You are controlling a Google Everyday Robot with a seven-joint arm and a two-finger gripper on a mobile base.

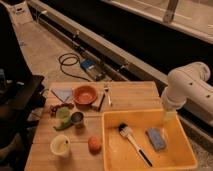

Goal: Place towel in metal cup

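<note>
The towel (62, 93), a thin pale blue-grey cloth, lies flat at the far left of the wooden table (125, 95), just left of the orange bowl (84, 94). The metal cup (77, 118), small and dark grey, stands upright nearer the front, right beside a translucent green cup (62, 114). My white arm (186, 85) comes in from the right and drops behind the far right corner of the yellow bin (112, 145). My gripper does not show; it is hidden past the end of the arm, far from the towel and the cup.
The yellow bin holds a black-handled brush (131, 140) and a blue sponge (156, 138). A cream mug (60, 145) and an orange fruit (94, 144) stand at the front left. A fork (106, 93) and a small block (98, 103) lie right of the bowl. Cables (70, 62) lie on the floor behind.
</note>
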